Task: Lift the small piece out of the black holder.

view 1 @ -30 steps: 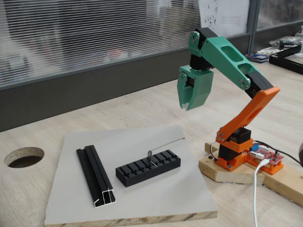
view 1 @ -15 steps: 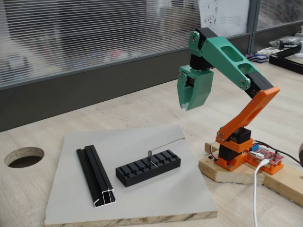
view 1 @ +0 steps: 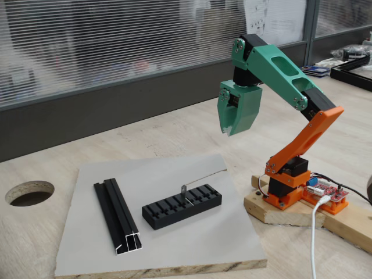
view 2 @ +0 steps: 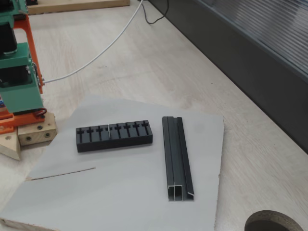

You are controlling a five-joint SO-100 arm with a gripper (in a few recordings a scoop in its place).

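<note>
The black holder [view 1: 182, 207] lies on a grey board [view 1: 226, 244], its slots facing up. The small piece [view 1: 183, 192], a thin grey metal strip, stands upright in a slot near the holder's middle. My green gripper [view 1: 228, 131] hangs high above the board's far right corner, pointing down. It sits up and to the right of the holder, well clear of it, and its jaws look shut with nothing between them. In the other fixed view the holder [view 2: 114, 136] lies right of the arm's green body [view 2: 18, 89]; the strip is too thin to make out there.
A long black channel rail [view 1: 118, 216] lies left of the holder, also seen as rail [view 2: 177, 156]. A thin crack runs in the board behind the holder. A round hole [view 1: 29, 193] is cut in the table at left. The arm's orange base [view 1: 288, 189] stands on wood at right.
</note>
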